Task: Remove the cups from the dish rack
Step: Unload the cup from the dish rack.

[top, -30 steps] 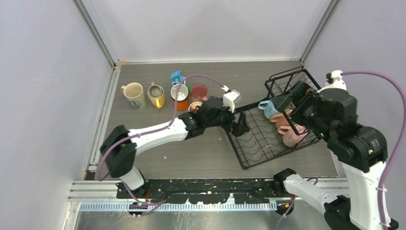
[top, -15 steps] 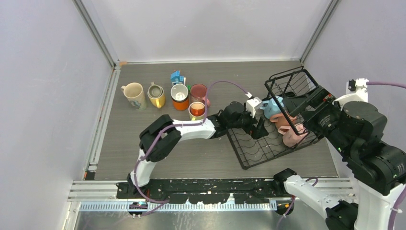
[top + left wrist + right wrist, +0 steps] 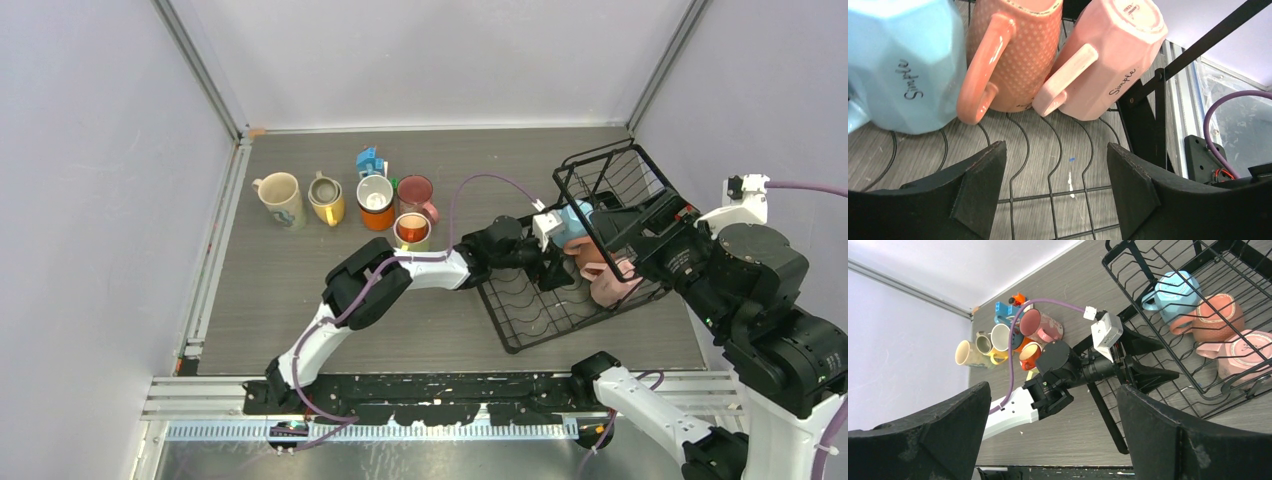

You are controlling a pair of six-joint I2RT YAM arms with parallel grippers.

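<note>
The black wire dish rack (image 3: 520, 340) stands at the right and holds three cups: a blue one (image 3: 573, 220), a coral one (image 3: 598, 258) and a pink one (image 3: 612, 288). My left gripper (image 3: 556, 262) is open and empty inside the rack, low over its grid. In the left wrist view its gap (image 3: 1054, 152) faces the pink cup's handle (image 3: 980, 70), with the blue cup (image 3: 903, 65) and the coral cup to the left. My right gripper (image 3: 1053, 395) is open and empty, held high above the rack's right side (image 3: 640, 222).
Several cups stand on the table at the back left: cream (image 3: 280, 196), yellow (image 3: 327, 201), orange (image 3: 376, 204), dark pink (image 3: 415, 191) and lime (image 3: 411, 231). A small blue toy house (image 3: 370, 160) stands behind them. The rack's raised basket side (image 3: 610, 170) is at the far end.
My left arm has stretched to the right, and its gripper has gone from the rack's left edge in to the cups. My right arm has drawn back to the right.
</note>
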